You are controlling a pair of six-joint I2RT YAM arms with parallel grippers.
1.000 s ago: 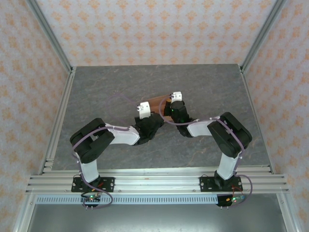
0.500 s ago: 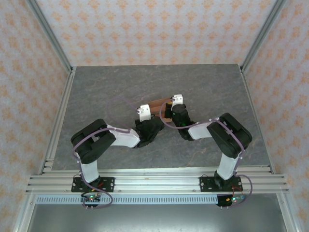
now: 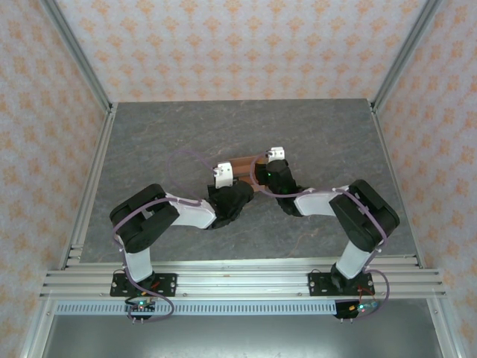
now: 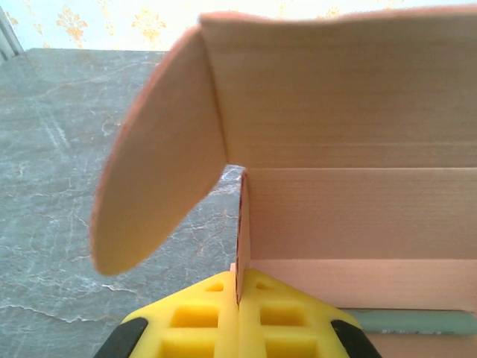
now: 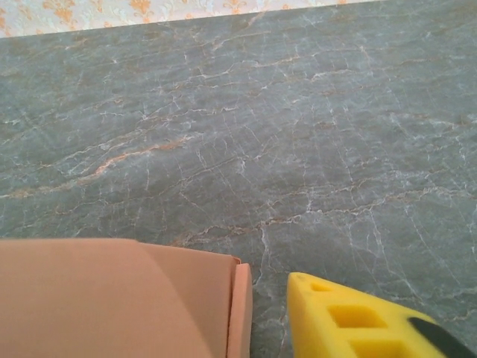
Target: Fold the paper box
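The salmon-orange thin-card paper box lies mid-table on the grey marbled table, with its long axis running left to right between the arms. The left gripper is pressed together on an upright card panel. The right gripper is spread at the box's right end — one yellow finger sits just beside the card edge, not touching. The second finger is hidden — whether card lies between the jaws cannot be determined.

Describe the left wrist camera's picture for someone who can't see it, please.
Close up, the left gripper has its yellow fingers shut on a thin wall of the salmon-orange paper box, whose inside panels fill the right side. A rounded flap sticks out to the left above the grey marbled table.
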